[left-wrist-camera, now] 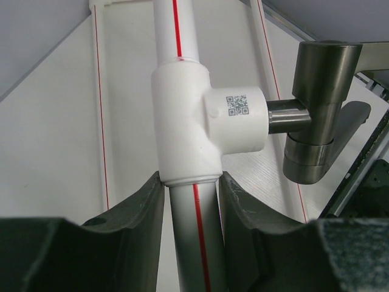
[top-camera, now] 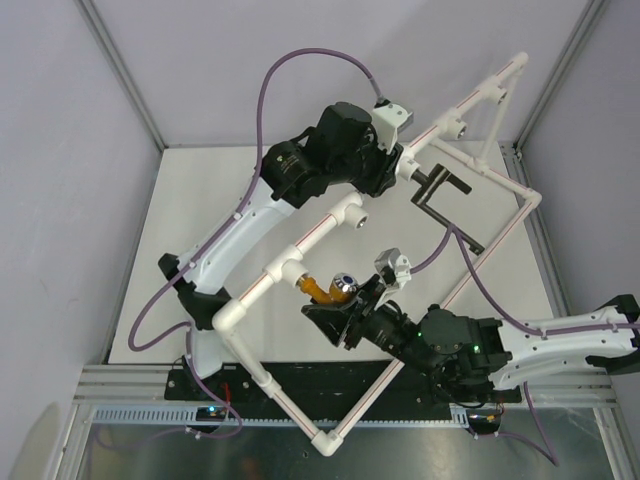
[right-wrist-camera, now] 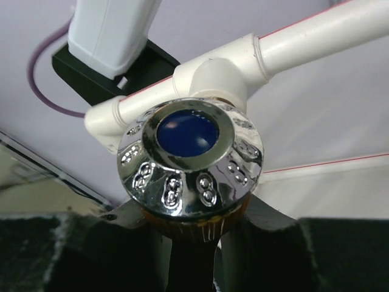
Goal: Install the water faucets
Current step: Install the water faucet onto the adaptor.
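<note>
The only marking is a small QR code (left-wrist-camera: 237,104) on the white tee fitting (left-wrist-camera: 182,121); no words or brand show. That tee's side socket holds the stem of the black metal tap (left-wrist-camera: 319,103), far right above the tabletop (top-camera: 200,190). My left tool (left-wrist-camera: 191,194) is clamped on the red-striped pipe (left-wrist-camera: 194,243) just below the tee. My right tool (right-wrist-camera: 194,228) grips the orange-brass tap (top-camera: 318,288) under its chrome, blue-capped knob (right-wrist-camera: 189,155), just beside a nearer tee (top-camera: 283,272).
</note>
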`<state>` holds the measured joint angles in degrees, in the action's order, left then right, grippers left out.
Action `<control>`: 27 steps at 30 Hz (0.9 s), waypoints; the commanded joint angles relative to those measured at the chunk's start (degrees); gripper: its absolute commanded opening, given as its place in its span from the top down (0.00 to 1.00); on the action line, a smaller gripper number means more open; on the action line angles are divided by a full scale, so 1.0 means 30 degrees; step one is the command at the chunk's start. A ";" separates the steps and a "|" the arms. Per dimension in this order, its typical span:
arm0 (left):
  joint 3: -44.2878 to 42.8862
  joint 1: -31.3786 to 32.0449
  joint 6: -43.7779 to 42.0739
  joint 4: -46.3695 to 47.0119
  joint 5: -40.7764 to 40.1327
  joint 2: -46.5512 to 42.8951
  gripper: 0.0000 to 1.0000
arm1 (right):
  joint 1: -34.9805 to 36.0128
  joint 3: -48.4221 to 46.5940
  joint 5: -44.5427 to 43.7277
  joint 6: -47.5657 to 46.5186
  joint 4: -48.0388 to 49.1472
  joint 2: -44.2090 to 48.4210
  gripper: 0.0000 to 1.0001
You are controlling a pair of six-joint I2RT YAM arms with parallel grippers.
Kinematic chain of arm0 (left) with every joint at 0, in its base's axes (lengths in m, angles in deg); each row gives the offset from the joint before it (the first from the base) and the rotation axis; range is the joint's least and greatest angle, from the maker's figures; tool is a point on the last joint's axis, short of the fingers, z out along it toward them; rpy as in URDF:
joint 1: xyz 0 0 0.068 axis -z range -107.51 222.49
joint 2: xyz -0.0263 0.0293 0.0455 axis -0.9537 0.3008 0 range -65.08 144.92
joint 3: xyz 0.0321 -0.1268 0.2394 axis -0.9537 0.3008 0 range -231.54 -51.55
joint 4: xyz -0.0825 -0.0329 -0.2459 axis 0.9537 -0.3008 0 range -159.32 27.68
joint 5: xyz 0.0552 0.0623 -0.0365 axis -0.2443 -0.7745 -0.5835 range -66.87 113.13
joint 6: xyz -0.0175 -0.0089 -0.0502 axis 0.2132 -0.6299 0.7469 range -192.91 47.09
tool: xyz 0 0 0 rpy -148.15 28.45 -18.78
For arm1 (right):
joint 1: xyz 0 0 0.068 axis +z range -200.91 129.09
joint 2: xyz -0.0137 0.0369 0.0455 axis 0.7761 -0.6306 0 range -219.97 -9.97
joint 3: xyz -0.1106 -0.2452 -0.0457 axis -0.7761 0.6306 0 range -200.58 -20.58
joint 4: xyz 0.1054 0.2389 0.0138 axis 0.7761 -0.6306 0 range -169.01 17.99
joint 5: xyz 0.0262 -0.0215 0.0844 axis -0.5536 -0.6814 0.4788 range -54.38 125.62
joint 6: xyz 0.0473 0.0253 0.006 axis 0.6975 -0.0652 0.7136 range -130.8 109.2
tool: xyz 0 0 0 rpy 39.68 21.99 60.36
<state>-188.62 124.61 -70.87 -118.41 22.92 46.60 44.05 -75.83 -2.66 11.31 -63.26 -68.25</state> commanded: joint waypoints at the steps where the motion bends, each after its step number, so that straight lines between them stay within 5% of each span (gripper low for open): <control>1: 0.1926 0.1099 -0.2610 -0.4580 -0.2899 0.3532 1.00 | -0.2035 0.1008 0.4344 0.6275 0.7986 -0.3566 1.00; 15: 0.1919 0.1386 -0.2702 -0.4564 -0.3370 0.3722 1.00 | -0.2154 0.1651 0.2762 1.3281 0.8783 -0.3324 1.00; 27: 0.2062 0.1574 -0.2757 -0.4567 -0.3527 0.3787 1.00 | -0.2238 0.3814 0.1390 2.3391 1.0693 -0.3547 1.00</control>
<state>-187.77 125.53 -71.92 -119.05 19.73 45.64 42.96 -63.87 -1.92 64.07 -39.87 -68.29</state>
